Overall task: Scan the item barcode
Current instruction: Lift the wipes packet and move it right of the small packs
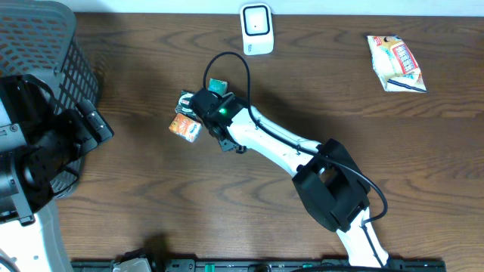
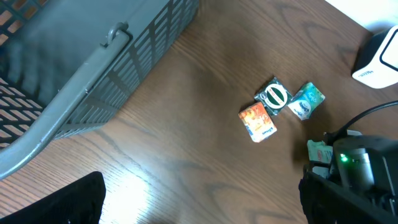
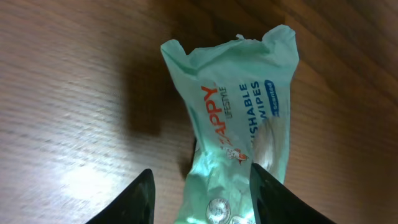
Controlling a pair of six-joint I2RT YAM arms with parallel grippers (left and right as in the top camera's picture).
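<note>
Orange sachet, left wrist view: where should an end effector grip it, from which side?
Probably straight down, closing across the narrower width of the orange sachet, near its lower end in that view. It lies flat on the table, so nothing sideways gets under it; its upper corner crowds the green-circle sachet, while the lower end has bare wood around.
</note>
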